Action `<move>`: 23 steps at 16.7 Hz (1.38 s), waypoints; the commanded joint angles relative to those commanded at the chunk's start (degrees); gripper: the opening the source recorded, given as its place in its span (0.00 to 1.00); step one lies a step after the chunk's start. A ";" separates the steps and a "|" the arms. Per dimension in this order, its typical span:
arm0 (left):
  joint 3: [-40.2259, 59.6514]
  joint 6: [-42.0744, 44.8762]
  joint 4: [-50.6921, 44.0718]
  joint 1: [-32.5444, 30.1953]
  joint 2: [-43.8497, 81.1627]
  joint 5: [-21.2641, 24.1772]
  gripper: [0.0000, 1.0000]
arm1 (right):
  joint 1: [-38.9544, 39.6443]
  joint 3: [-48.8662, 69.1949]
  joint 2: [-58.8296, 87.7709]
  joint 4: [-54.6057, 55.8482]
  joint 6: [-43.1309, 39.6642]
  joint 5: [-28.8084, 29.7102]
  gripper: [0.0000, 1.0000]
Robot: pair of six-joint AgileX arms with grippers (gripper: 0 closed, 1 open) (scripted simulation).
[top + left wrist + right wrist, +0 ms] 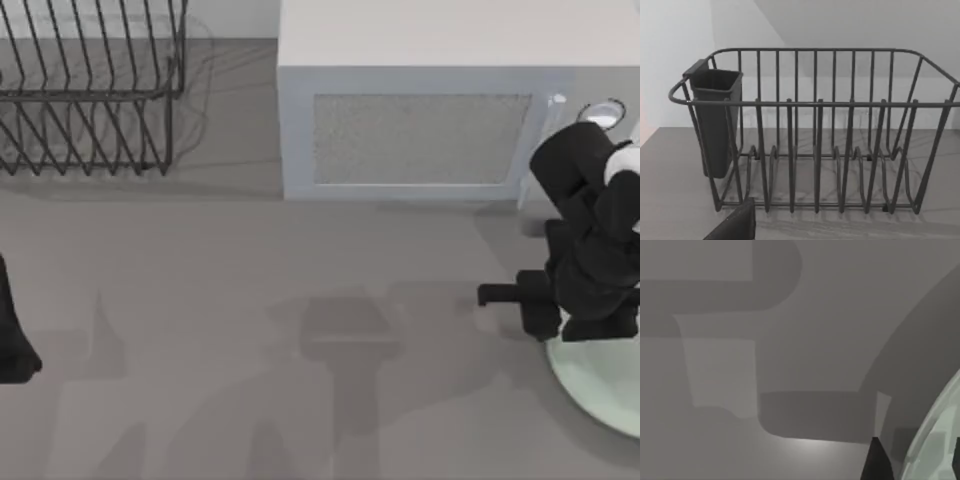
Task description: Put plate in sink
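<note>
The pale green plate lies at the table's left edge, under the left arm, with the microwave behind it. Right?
No. The top view shows the plate at the table's right edge, under the right arm's gripper. The microwave does stand behind.

No text, label, brand, number or sign can be read on any surface here: the white box-shaped microwave [420, 110] with its speckled grey door panel bears none, nor does the dark wire dish rack [815, 130].
</note>
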 joint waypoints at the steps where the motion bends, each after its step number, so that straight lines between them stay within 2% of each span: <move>1: 0.00 0.00 0.00 0.00 0.00 0.00 1.00 | 0.00 0.00 0.00 0.00 0.00 0.00 0.00; 5: 0.00 0.00 0.00 0.00 0.00 0.00 1.00 | -1.16 2.52 -4.00 -0.56 -0.36 0.28 0.00; 8: 0.00 0.00 0.00 0.00 0.00 0.00 1.00 | -3.72 6.93 -4.81 -6.19 -2.08 0.23 0.00; 12: 0.00 0.00 0.00 0.00 0.00 0.00 1.00 | -6.05 19.26 -4.81 -21.81 -4.04 0.00 0.00; 17: 0.00 0.00 0.00 0.00 0.00 0.00 1.00 | -5.59 42.84 -6.45 -45.65 -3.60 0.01 0.00; 20: 0.00 0.00 0.00 0.00 0.00 0.00 1.00 | -3.39 52.31 -7.36 -54.27 -2.08 0.12 0.00; 23: 0.00 0.00 0.00 0.00 0.00 0.00 1.00 | -1.45 56.47 -7.42 -57.98 -0.85 0.19 0.00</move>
